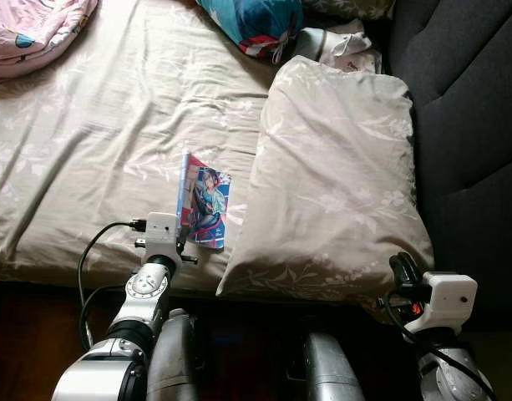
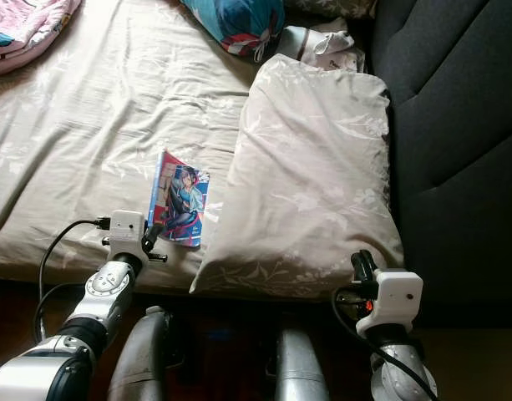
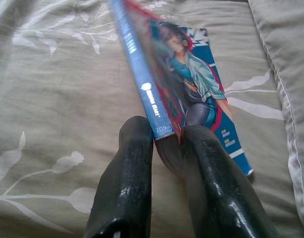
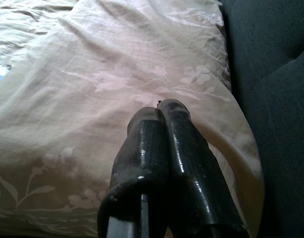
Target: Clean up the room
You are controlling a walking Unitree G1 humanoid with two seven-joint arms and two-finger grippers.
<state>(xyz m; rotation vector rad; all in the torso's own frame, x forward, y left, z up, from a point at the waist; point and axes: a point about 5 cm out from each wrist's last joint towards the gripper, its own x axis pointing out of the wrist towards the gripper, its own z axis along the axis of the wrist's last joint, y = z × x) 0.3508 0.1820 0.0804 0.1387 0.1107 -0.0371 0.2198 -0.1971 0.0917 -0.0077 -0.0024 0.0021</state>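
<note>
Early in the tidy-up: left gripper [image 3: 166, 141] clamped on the near corner of the book [image 1: 205, 200], tilted up off the sheet [image 1: 97, 150] beside the pillow [image 1: 331, 184]; right gripper [image 4: 161, 116] closed on nothing near the pillow's corner. Left to clear: book, blanket [image 1: 30, 29]

A broad stretch of bare bed sheet [image 1: 105, 125] is left open across the left and centre of the frame. The right is blocked by the large pillow [image 1: 331, 184] and dark headboard [image 1: 468, 125]; the top edge is crowded by a blue cushion [image 1: 251, 21] and pink blanket [image 1: 34, 29].
</note>
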